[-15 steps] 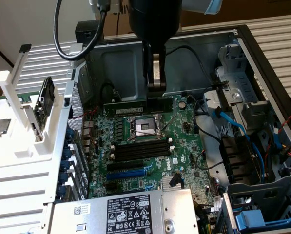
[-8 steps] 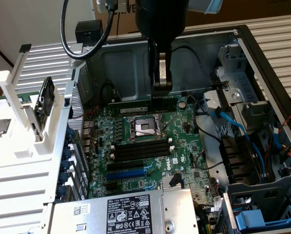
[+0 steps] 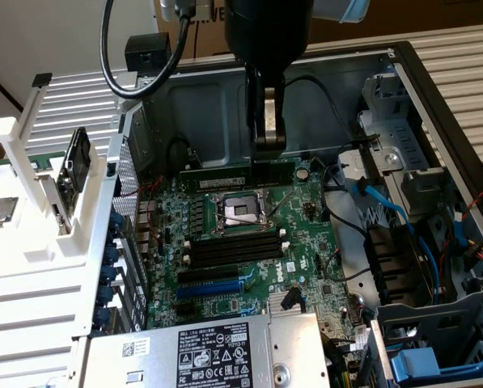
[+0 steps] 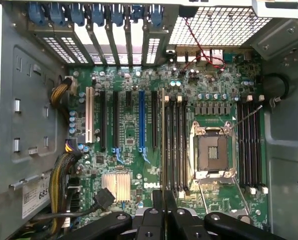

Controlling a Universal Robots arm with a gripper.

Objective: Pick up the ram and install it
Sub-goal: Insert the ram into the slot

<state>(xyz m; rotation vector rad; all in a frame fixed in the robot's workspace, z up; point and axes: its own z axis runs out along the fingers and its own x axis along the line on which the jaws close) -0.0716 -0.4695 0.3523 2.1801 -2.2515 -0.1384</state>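
At the exterior view's left, a white plastic stand (image 3: 31,202) sits beside an open grey metal computer box (image 3: 201,105). Inside the box lies a big green board (image 3: 306,242) full of small parts. Near the middle, the black gripper (image 3: 267,144) hangs down from above. Its two fingers are pinched almost closed on the top edge of the ram (image 3: 217,172), a long, thin, dark green stick.

The ram lies level and runs from side to side, so this view sees its flat long side. It is up in the air, on the near side of the shiny square chip socket (image 3: 239,212). On the near side of the socket are long black memory slots with white end clips (image 3: 233,246), and then a blue slot (image 3: 213,288). The ram does not touch the board. At the exterior view's right, blue cables (image 3: 387,206) curl past a grey metal cage (image 3: 419,186).

The wrist view looks straight down at the board. Here the ram (image 4: 162,140) is seen edge-on, as a thin line. It comes out from between the fingers of the gripper (image 4: 163,202) and runs along the black memory slots (image 4: 176,145). This view also takes in a bundle of yellow and black wires (image 4: 61,165) and a small silver ribbed block (image 4: 116,186).
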